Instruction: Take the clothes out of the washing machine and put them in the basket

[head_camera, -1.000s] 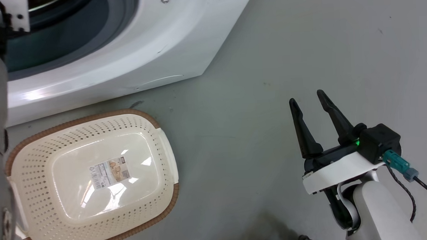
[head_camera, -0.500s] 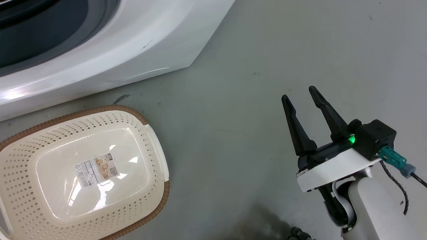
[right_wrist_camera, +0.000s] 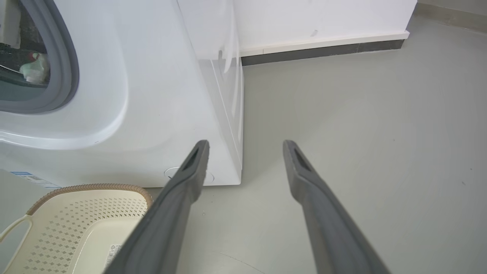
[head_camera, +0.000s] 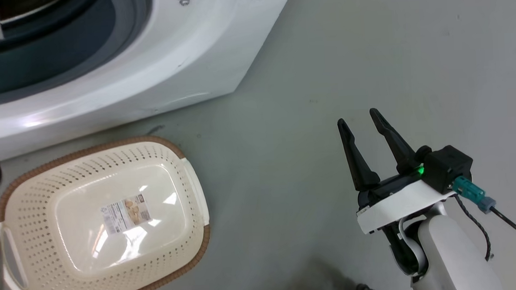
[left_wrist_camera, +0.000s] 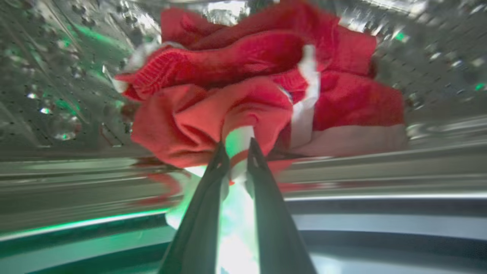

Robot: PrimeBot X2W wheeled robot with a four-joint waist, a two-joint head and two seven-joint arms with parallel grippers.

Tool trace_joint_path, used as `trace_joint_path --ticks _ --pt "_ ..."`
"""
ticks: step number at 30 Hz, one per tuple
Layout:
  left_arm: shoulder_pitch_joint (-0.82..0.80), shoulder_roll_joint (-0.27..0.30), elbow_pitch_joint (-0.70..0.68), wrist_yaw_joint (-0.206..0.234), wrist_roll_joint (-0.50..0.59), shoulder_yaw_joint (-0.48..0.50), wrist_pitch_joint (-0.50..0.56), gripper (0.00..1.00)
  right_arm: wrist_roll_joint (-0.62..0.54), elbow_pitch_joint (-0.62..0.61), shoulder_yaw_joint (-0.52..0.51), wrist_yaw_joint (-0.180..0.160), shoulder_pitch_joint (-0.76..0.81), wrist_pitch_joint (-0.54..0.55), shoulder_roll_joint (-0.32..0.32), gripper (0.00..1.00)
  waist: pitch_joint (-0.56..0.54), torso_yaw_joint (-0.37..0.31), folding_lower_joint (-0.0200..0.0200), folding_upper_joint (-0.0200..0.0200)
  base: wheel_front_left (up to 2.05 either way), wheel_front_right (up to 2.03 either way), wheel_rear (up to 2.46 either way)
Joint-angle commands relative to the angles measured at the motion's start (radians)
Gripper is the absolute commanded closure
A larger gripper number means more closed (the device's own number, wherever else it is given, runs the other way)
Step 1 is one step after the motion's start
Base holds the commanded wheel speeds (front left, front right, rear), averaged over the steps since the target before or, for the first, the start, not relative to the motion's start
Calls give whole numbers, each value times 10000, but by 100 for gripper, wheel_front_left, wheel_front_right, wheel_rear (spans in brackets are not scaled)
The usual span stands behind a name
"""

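Pinching a white-trimmed lower fold of the clothes (left_wrist_camera: 247, 64), left gripper (left_wrist_camera: 236, 150) points up-frame, fingers nearly shut, bundle bunched centre-top inside the steel drum (left_wrist_camera: 57, 76); right gripper (head_camera: 358, 117) hovers lower right, fingers spread, empty.

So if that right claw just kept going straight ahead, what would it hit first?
The right gripper would probably meet the washing machine near its corner, or the floor just beside it; depth is unclear.
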Motion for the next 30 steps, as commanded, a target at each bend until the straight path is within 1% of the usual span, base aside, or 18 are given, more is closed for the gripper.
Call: trace_joint_path --ticks 1,5,11,12,19,24,26,30 --pt "394 -71 -141 112 -102 78 -420 100 -49 84 -22 -7 60 -21 16 0 -404 78 -1 0 0 0 0" --pt "1443 -321 -437 158 -522 308 -1886 100 -235 302 -159 -5 367 -21 14 0 -1312 272 -1 0 0 0 0" --pt "3053 -898 -597 53 -1089 556 -4213 100 -554 580 -516 -7 924 -19 13 0 -2731 707 -1 0 0 0 0" --pt "3282 -1001 -604 93 -1240 649 -4605 100 -608 634 -588 -5 1025 -21 11 0 -2961 790 -1 0 0 0 0" --pt "4540 -1640 -529 -111 -1652 713 -6545 100 -955 881 -891 -5 1709 -21 13 0 -4224 1308 -1 0 0 0 0" --pt "5163 -2064 -770 -264 -1921 768 -7327 100 -1099 933 -1115 -5 2136 29 13 0 -4844 1635 -1 0 0 0 0" --pt "5330 -2120 -949 -415 -2022 770 -7460 100 -1139 878 -1169 -5 2291 71 13 0 -5040 1749 -1 0 0 0 0" --pt "5833 -2398 -1690 -545 -2056 681 -7579 100 -1198 706 -1259 -7 2572 230 13 0 -5304 1969 -1 0 0 0 0"
